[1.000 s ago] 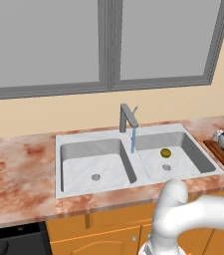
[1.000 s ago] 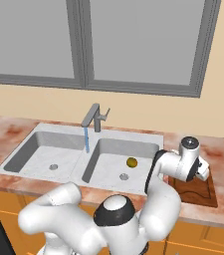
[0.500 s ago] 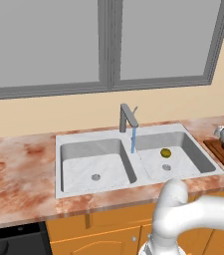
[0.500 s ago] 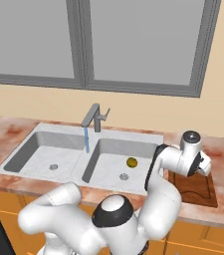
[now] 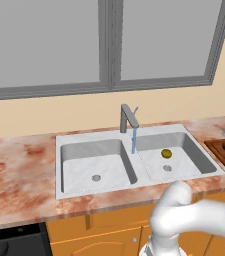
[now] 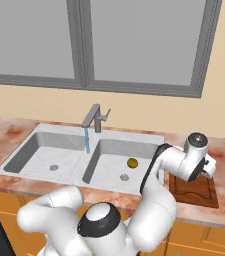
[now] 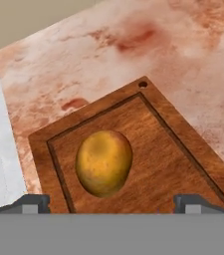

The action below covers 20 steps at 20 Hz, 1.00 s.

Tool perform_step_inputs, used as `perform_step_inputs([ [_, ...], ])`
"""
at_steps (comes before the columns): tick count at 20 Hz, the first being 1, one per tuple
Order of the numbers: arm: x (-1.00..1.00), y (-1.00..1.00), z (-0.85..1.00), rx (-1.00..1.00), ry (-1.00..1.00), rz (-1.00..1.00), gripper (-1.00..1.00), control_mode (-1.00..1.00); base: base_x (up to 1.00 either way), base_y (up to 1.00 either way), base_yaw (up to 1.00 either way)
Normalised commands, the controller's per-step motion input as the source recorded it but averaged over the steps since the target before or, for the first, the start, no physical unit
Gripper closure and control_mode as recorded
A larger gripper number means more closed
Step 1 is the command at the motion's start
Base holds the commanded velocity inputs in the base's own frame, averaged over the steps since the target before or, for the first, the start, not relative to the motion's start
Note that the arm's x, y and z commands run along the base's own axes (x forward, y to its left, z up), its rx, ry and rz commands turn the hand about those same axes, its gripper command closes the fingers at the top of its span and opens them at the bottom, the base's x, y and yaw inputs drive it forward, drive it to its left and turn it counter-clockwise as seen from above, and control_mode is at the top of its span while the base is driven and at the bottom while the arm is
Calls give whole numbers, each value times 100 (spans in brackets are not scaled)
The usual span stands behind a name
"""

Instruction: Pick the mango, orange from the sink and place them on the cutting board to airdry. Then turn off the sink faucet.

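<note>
My gripper [image 7: 111, 201], fingers spread wide, hovers over the orange [image 7: 104, 162] lying mid-frame inside the cutting board [image 7: 183, 164]'s grooved rim; the mango [image 5: 166, 153] sits in the sink [image 5: 84, 141]'s right basin, faucet [image 5: 128, 117] running.

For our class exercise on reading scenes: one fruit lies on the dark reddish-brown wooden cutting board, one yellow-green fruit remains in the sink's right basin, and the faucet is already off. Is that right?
Not quite: the grey metal faucet is running; the left base view shows a blue stream falling from its spout. The rest stands: the orange fruit lies on the reddish-brown wooden cutting board, the yellow-green mango in the pale marbled sink's right basin.
</note>
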Motion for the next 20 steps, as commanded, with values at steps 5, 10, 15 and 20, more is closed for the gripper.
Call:
perform_step_inputs([
  [5,-55,34,43,-7,-3,8,-100,-100,0,0,0],
  [10,-46,49,38,-14,-1,14,-100,-100,0,0,0],
  [15,-59,62,9,-14,-11,13,-100,-100,0,0,0],
  [20,-48,60,9,-1,-13,1,-100,-100,0,0,0],
])
